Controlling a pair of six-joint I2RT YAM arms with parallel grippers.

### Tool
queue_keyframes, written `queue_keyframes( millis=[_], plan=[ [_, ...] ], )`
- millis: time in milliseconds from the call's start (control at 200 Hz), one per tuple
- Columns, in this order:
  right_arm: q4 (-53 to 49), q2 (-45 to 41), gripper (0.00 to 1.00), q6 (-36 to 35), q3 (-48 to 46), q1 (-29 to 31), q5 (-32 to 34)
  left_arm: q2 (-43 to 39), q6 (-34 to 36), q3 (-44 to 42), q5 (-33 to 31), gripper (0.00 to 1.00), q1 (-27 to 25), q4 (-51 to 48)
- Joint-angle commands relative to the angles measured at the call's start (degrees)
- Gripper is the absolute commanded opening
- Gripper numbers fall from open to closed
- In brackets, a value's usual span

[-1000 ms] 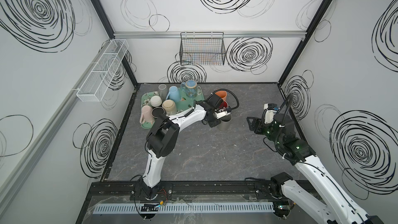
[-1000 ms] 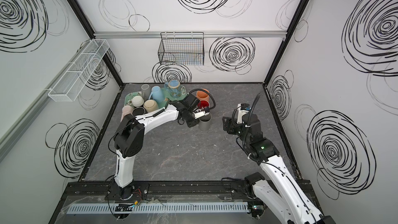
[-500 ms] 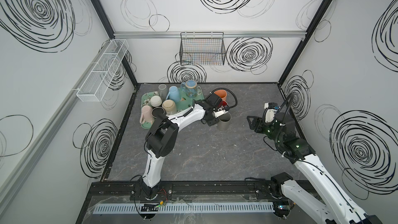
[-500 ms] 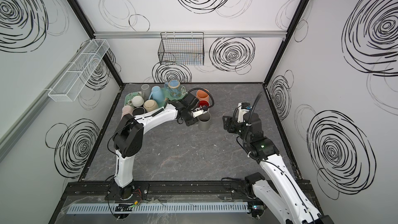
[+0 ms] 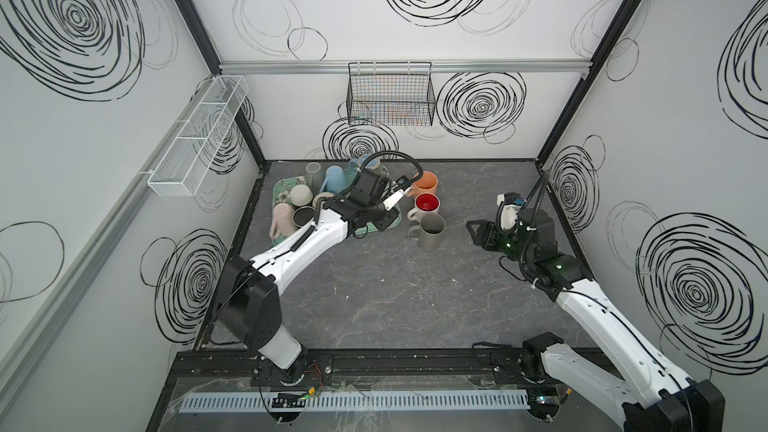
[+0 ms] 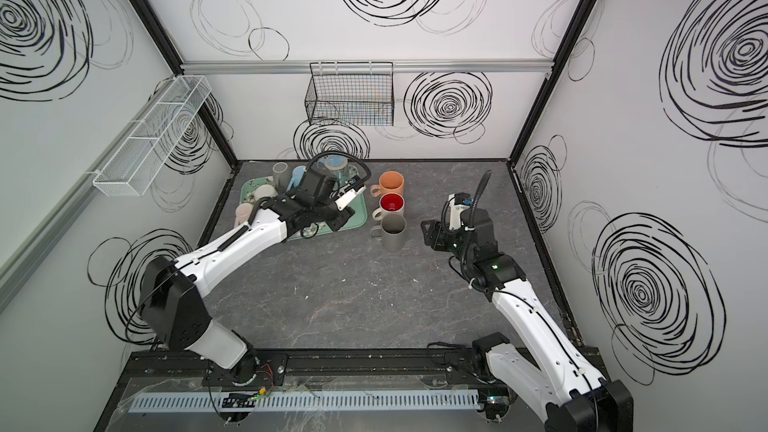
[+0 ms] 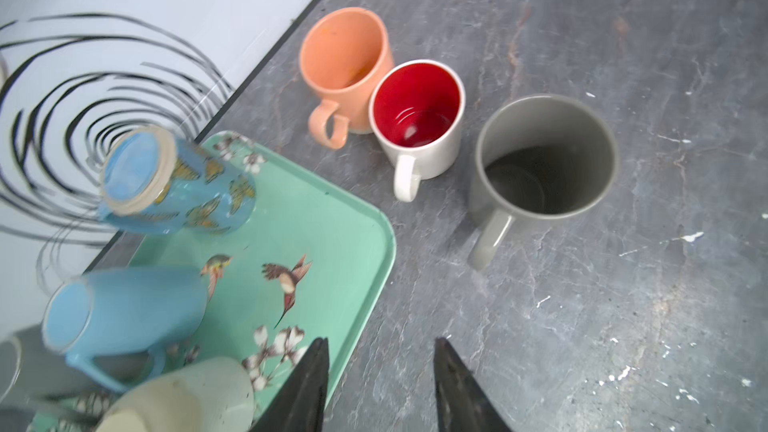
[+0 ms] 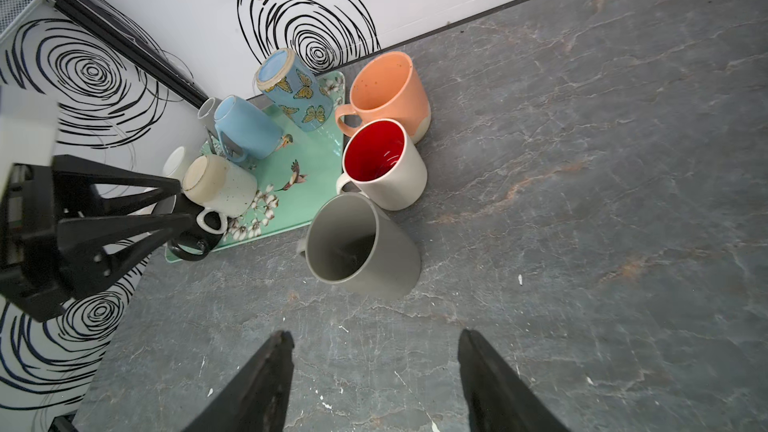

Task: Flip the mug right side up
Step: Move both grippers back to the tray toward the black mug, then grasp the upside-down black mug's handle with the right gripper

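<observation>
My L hand (image 7: 380, 344) has backed off the grey mug (image 5: 430, 232), jaws now apart & empty, at the tray (image 7: 332, 218) edge. The grey mug stands mouth-up on the counter (image 5: 374, 292), beside the red mug (image 5: 426, 205), orange mug (image 5: 424, 184) beyond. R hand (image 8: 376, 338) hovers near, jaws apart, empty.

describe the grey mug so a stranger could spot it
Find the green tray at the back left of the table; three upright mugs stand in a row just off the tray's right edge. The grey mug is the front one. Unlike the orange mug and the red-lined mug, it is plain grey inside and out, and looks the tallest.
</observation>
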Motion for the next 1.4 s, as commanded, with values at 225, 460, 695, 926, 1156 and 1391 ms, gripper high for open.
queue_keyframes(
  millis=[225, 460, 695, 926, 1156, 1391],
  plan=[
    [9.30, 15.92, 0.67, -2.03, 9.40, 13.42, 4.84, -16.15, -12.87, -13.87, -2.87, 0.58, 13.82, 5.76],
    [10.12, 31.89, 0.67, -4.94, 21.47, 20.97, 4.68, -16.82, -26.16, -18.46, 5.12, 0.60, 32.70, 9.30],
    [10.03, 47.84, 0.67, -7.80, 34.96, 26.44, 3.46, -13.54, -35.81, -19.39, 9.36, 0.54, 40.45, 9.89],
    [5.64, 65.72, 0.63, -10.86, 53.67, 31.33, 4.02, -17.56, -40.70, -26.15, 6.55, 0.51, 43.83, 12.17],
    [2.79, 80.00, 0.64, -13.79, 70.54, 35.35, 5.07, -22.93, -43.39, -32.05, 9.53, 0.51, 49.47, 12.87],
    [3.17, 87.99, 0.64, -14.82, 79.05, 36.65, 6.20, -26.44, -42.38, -35.36, 9.97, 0.51, 51.01, 12.70]
  ],
)
